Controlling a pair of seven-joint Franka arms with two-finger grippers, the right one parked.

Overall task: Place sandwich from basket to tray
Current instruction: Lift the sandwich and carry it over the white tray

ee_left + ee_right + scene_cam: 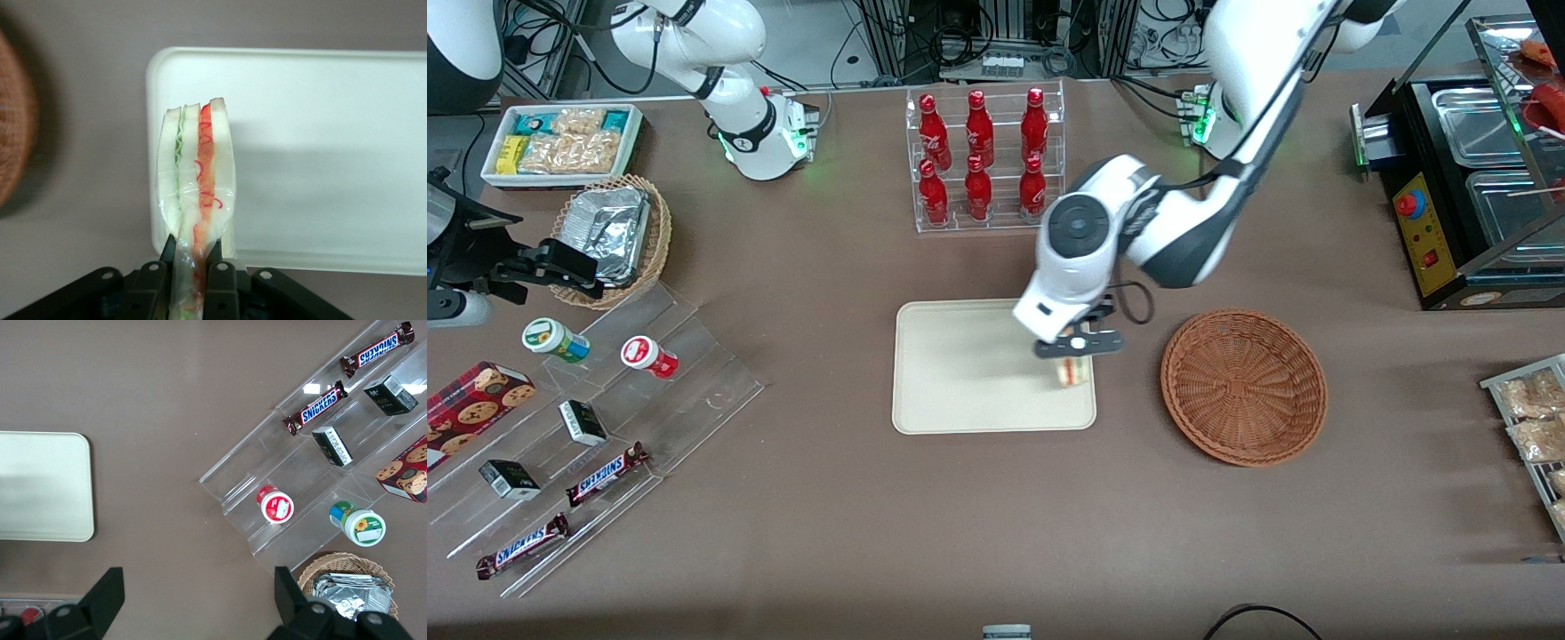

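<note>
The gripper (188,277) pinches the sandwich (197,177) by its wrapped end, fingers (220,280) closed tight on it, above the tray (969,373) edge nearest the basket (1243,387), at the tray's three o'clock.

Even, fairly bright overhead light fills the front view; the brown table (996,498) shows no hard glare, only soft shadows. Under the black two-finger pincer (1075,352) a faint grey shadow dims the flat cream-white rectangular tray (960,373). In the left wrist view that shadow spreads across the tray beside the clear-wrapped triangular sandwich (197,173), whose film glints. The round reddish-brown wicker basket (13,127) there is blurred, out of focus.
</note>
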